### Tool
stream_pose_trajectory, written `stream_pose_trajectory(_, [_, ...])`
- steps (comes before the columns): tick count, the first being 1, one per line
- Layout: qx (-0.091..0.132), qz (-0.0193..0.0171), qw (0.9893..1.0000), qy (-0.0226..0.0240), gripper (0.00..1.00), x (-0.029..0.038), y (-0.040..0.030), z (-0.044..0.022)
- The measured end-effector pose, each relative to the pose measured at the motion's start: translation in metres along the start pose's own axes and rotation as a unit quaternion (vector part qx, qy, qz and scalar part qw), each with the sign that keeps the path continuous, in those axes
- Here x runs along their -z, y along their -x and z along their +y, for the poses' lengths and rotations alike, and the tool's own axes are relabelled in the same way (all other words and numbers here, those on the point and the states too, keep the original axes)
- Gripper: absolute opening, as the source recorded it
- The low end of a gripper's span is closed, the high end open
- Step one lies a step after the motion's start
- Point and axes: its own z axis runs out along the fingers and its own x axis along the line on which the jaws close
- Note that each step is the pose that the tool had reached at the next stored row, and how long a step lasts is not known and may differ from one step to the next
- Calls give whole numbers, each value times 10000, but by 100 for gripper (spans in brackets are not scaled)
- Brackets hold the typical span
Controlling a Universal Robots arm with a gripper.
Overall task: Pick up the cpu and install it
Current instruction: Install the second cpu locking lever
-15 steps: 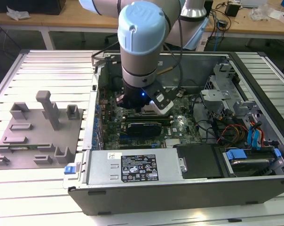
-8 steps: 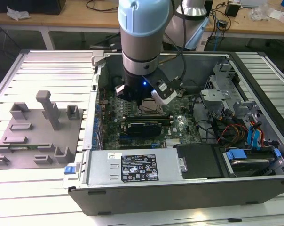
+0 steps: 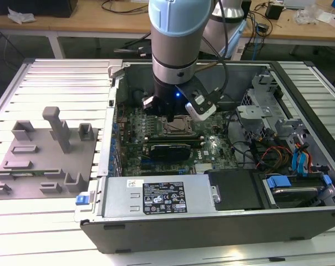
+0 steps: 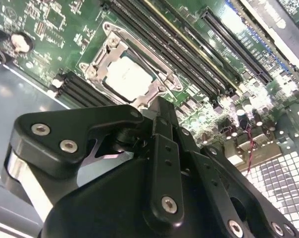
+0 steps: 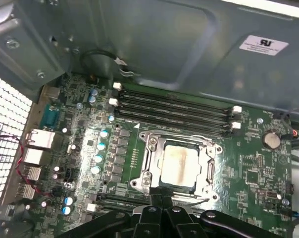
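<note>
Sitting in socket frame (image 5: 176, 167), one cpu (image 5: 179, 166), one gripper (image 5: 162, 201) above

A ribbed, pale metal worktable (image 3: 56, 72) spreads out on every side of the jaws, its slats running lengthwise. Well beyond the jaws, at the far side of the room, stand light wooden benches (image 3: 101, 22) on white legs (image 3: 55, 43), with a dark floor (image 3: 23, 47) beneath them. Black cables (image 3: 123, 6) trail across the bench tops, and crumpled pale wrapping (image 3: 20, 16) lies toward the exterior view's left. Even, bright light falls on the slats from overhead.
</note>
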Motion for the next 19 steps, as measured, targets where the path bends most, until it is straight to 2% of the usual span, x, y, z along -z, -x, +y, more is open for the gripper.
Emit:
stream_pose_trajectory(10, [-256,-64,9996,-30,11,4,-14,-79])
stream_pose_trajectory(13, [-333,-83,9994,-38,11,-11,-18,-101])
stream_pose_trajectory(19, [-452,-111,9989,-50,11,-83,6,-132])
